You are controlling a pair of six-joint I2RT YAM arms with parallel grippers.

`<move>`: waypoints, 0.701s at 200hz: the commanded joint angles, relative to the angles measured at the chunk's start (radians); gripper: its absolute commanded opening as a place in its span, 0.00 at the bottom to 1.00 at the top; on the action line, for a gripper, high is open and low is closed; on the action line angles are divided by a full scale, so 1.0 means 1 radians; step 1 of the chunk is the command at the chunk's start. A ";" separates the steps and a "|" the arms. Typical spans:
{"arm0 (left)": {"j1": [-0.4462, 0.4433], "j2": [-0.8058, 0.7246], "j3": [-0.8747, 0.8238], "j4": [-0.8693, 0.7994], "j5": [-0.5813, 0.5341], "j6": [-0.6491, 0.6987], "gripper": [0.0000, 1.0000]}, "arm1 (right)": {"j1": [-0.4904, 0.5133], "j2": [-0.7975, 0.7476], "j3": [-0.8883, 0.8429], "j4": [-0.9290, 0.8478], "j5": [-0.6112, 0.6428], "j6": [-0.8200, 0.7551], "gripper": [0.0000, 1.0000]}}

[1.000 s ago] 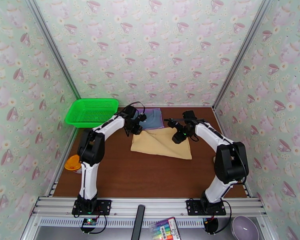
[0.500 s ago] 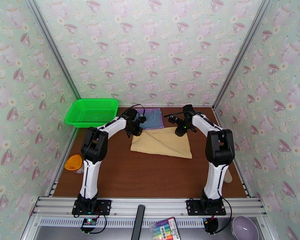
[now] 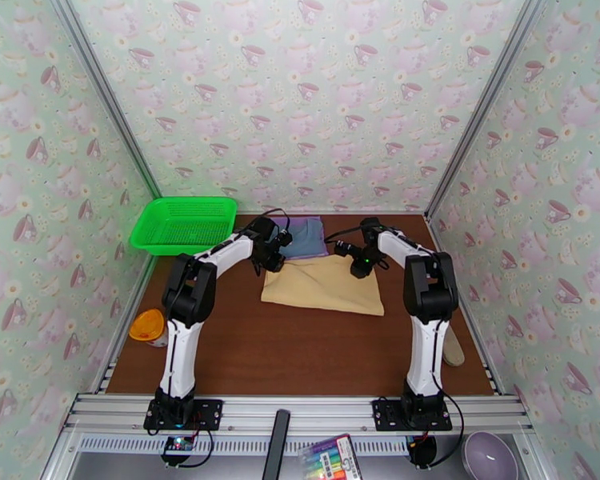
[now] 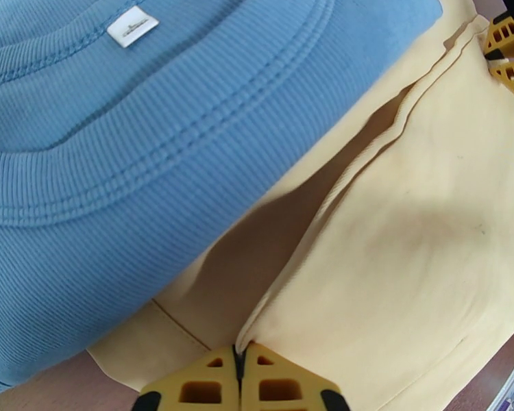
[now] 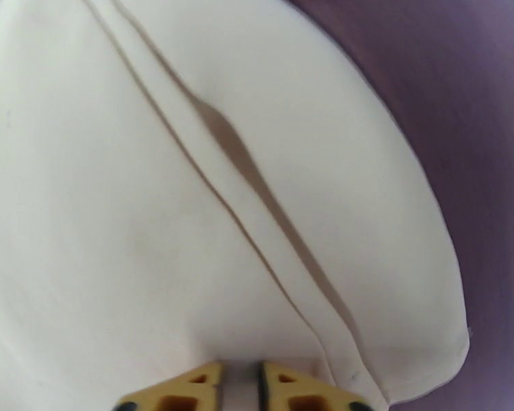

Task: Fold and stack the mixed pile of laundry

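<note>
A tan-yellow garment (image 3: 324, 286) lies flat in the middle of the brown table (image 3: 300, 354). Its far edge overlaps a folded slate-blue shirt (image 3: 308, 240), and a purple strip of cloth (image 3: 304, 224) shows at that shirt's back edge. My left gripper (image 3: 274, 262) is at the garment's far-left corner. In the left wrist view it (image 4: 240, 354) is shut on the yellow hem (image 4: 394, 255), beside the blue ribbed collar (image 4: 120, 131). My right gripper (image 3: 358, 270) is at the far-right corner. In the right wrist view it (image 5: 241, 375) is slightly open at the yellow cloth (image 5: 120, 200).
A green mesh basket (image 3: 184, 226) sits at the back left. An orange-lidded cup (image 3: 148, 327) stands by the left wall. A marker pack (image 3: 330, 458) and a purple bowl (image 3: 488, 456) lie in front of the arm bases. Patterned walls close in three sides.
My right gripper dropped onto the yellow garment's far-right corner and its arm straightened. The left gripper kept its grip and place.
</note>
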 commanded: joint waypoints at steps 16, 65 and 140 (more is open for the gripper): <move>-0.010 0.032 0.024 -0.035 -0.014 -0.006 0.00 | -0.001 -0.034 0.007 -0.001 0.041 0.024 0.00; -0.014 0.024 0.007 -0.039 -0.049 0.000 0.00 | 0.000 -0.110 0.037 0.047 0.061 0.078 0.00; -0.014 0.025 -0.001 -0.049 -0.061 -0.007 0.00 | -0.001 -0.148 -0.079 0.008 0.054 0.192 0.00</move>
